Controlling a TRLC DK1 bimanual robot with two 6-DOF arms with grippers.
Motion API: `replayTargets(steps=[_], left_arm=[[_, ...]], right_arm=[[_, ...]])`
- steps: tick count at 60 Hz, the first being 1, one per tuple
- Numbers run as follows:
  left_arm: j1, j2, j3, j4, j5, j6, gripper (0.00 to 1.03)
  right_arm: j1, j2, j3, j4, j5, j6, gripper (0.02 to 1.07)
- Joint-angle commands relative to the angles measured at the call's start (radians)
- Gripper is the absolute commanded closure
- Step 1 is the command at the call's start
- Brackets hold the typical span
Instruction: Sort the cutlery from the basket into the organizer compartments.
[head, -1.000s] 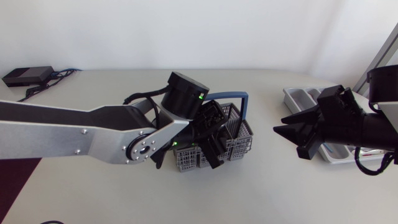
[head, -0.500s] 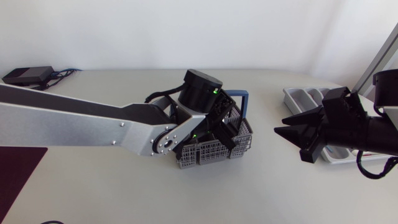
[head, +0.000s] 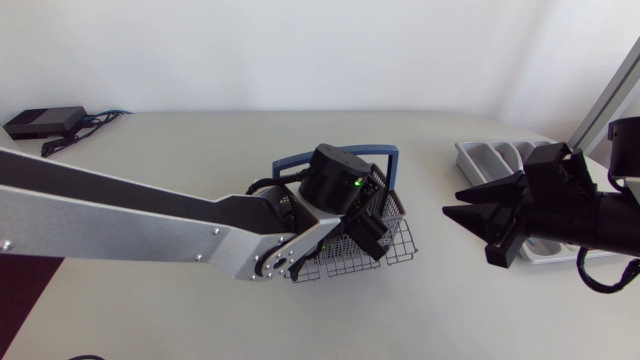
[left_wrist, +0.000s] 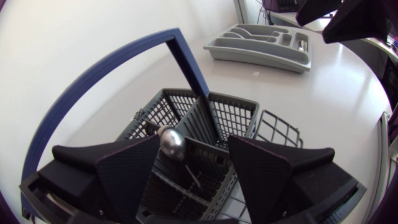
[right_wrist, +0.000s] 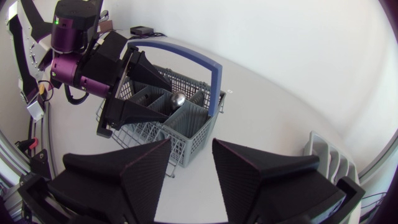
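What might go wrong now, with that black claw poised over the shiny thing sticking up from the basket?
1. The left gripper's open fingers flank the utensil's smooth, rounded end; when they close, it may well slip out.
2. Those broad fingers sit close to the basket's dividers and blue handle, so lifting might snag and drag the basket.
3. The organizer lies beyond the right gripper, which hovers open in between; the arms might cross paths.

Black box (head: 44, 121), trailing cables (head: 100, 119), pale grey table (head: 450, 312)
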Motion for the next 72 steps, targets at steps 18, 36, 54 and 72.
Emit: replayTargets(steps=[18, 36, 54, 72], left_arm=[[0.024, 0.035, -0.023, 0.039, -0.064, -0.045, 0.30], [0.024, 0.066, 0.020, 0.051, -0.041, -0.062, 0.29], [0.034, 0.089, 0.049, 0.023, 0.058, -0.073, 0.30], [0.051, 0.104, 0.059, 0.003, 0.142, -0.093, 0.56]], right_arm=[[-0.009, -0.012, -0.034, 0.014, -0.013, 0.023, 0.56], [0.000, -0.013, -0.046, 0.017, -0.013, 0.023, 0.56], [0.004, -0.013, -0.057, 0.027, -0.013, 0.025, 0.56], [0.006, -0.009, -0.061, 0.034, -0.011, 0.025, 0.56]])
